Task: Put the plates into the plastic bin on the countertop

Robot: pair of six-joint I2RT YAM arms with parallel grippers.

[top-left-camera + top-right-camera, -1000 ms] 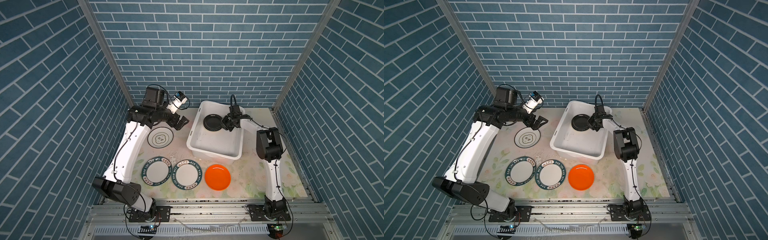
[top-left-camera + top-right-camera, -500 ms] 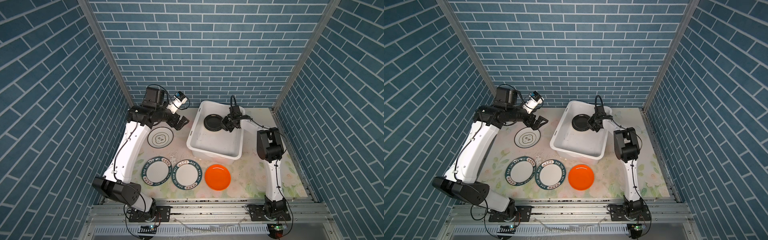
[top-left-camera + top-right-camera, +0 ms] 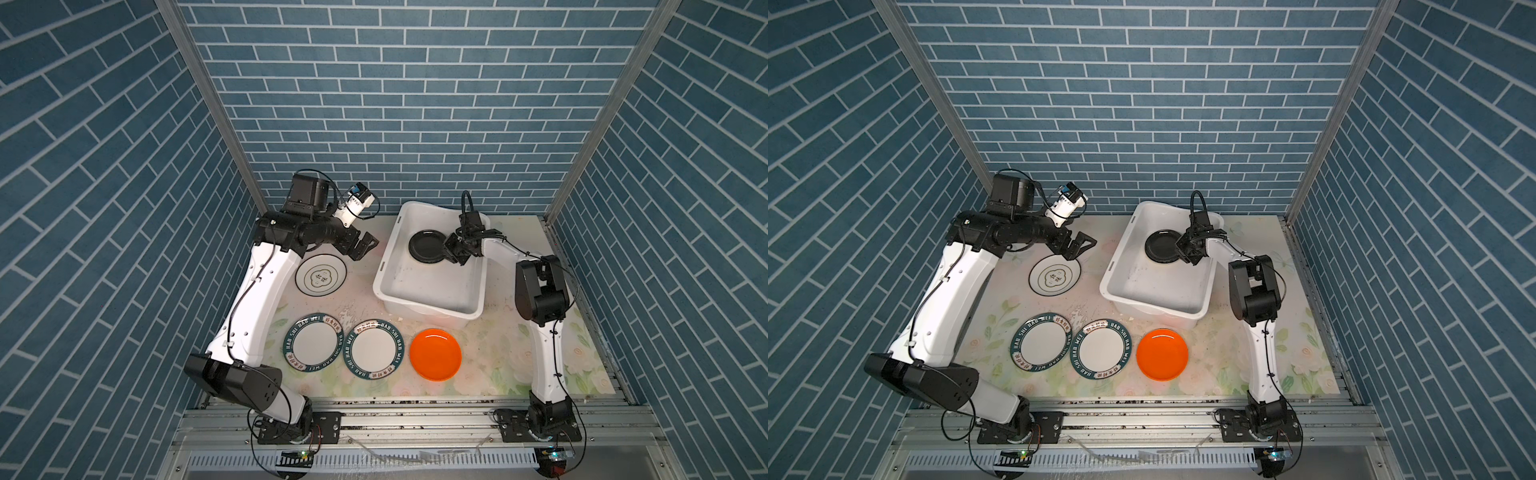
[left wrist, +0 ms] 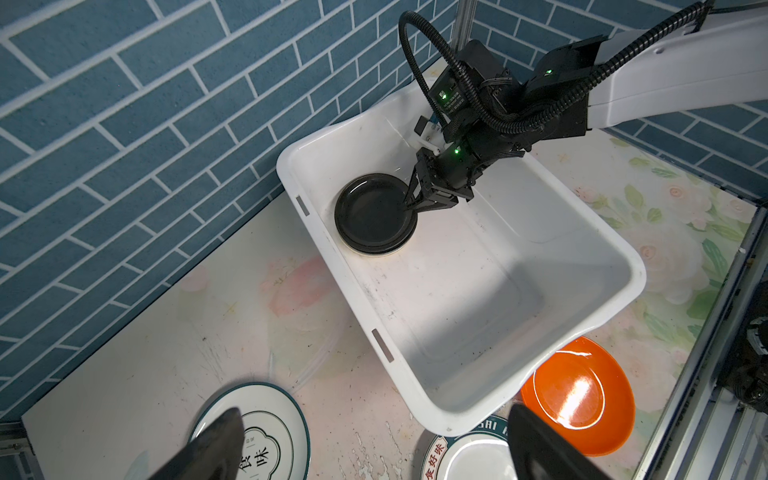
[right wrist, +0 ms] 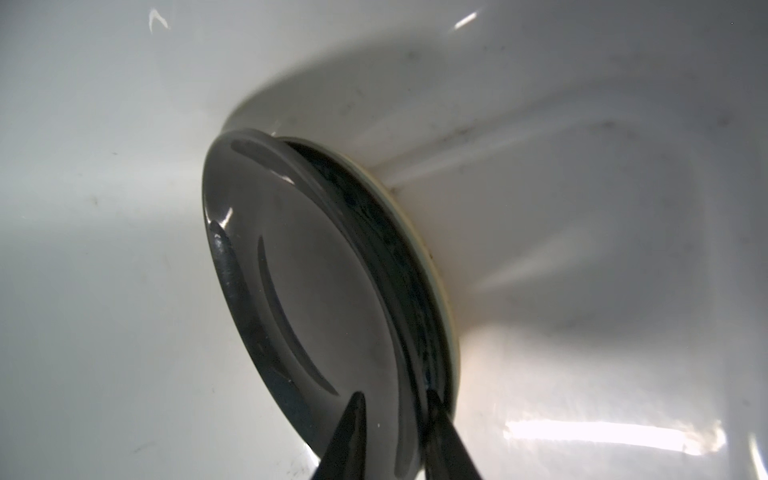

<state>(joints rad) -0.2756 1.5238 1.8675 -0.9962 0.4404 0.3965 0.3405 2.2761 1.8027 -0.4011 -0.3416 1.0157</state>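
The right gripper (image 3: pixel 448 250) reaches down into the plastic bin (image 3: pixel 432 282), at the far end of it. Its two thin fingers (image 5: pixel 345 436) stand close together, one on each side of the rim of the black plate (image 3: pixel 426 246), so it is grasping this plate at the edge. The black plate lies flat on top of a small stack. In the right wrist view there is under it a dark blue-green patterned plate (image 5: pixel 390 232) and, at the bottom, a cream-yellow plate (image 5: pixel 440 299) (only their edges are seen). The rest of the bin floor is bare.

The left gripper (image 3: pixel 365 249) hangs above the bench (image 3: pixel 498 353) with its jaws spread wide and nothing between them. It is between the bin and the white black-rimmed plate (image 3: pixel 321 275), near this plate's far edge.

At the front of the bench three plates lie in a row: two green-rimmed plates (image 3: pixel 312 341) (image 3: pixel 374 350), which touch, and the orange plate (image 3: pixel 435 354), just in front of the bin.
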